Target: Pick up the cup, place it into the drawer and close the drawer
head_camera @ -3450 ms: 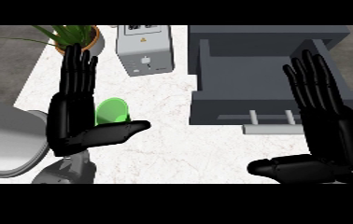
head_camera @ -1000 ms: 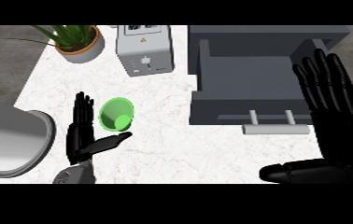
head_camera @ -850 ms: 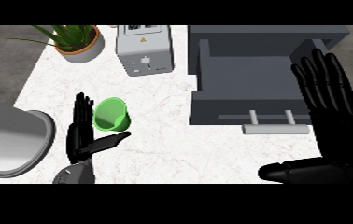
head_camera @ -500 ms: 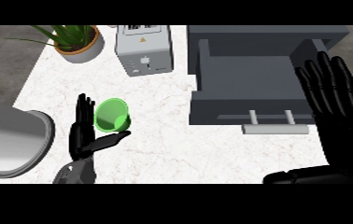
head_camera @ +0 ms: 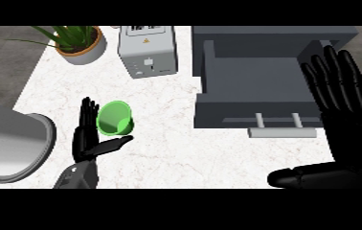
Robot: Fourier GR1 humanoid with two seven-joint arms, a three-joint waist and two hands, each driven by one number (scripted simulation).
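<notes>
Compared with a few seconds ago, my left hand has come down much closer to the counter and now stands against the green cup. During the last second almost nothing moved there. Its fingers are straight and point upward to the left of the cup, and the thumb reaches out just under it, so the hand is open, not yet closed around anything. The cup is upright with its mouth up, well to the left of the drawer. From this steep view I cannot say if the cup is already off the surface.

For the task, I judge that the grasp is only being prepared; the carrying and the closing are both still to do. The drawer stands pulled out, its handle toward me.

My right hand rests open at the right edge, fingers up.

I count one cup, one drawer, one toaster, one potted plant, one grey round object at the left edge, and two hands.
</notes>
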